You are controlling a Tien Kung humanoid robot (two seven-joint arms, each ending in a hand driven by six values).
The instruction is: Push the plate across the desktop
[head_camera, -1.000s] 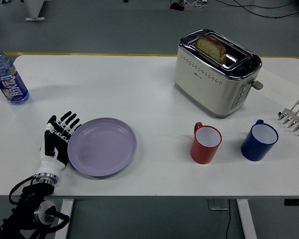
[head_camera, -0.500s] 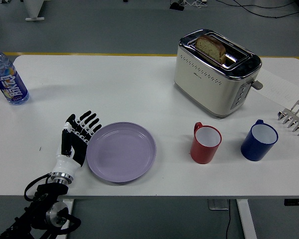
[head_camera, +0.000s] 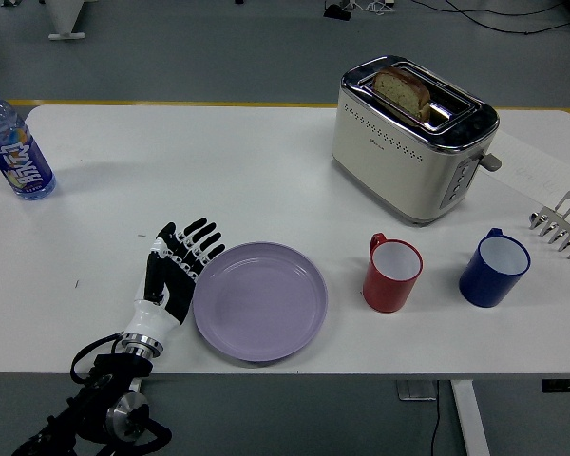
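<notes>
Head view: left hand point(head_camera: 176, 271) lies flat, fingers straight and holding nothing, against the left rim of the plate point(head_camera: 259, 300); red mug point(head_camera: 392, 274) further right.

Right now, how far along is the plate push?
Done: the plate has slid right since a second ago, from the table's left part toward its middle. In hand: the left hand, fingers extended, is flat against the plate's left rim. Left: a small gap remains before the red cup, so little clear room remains on this line.
</notes>
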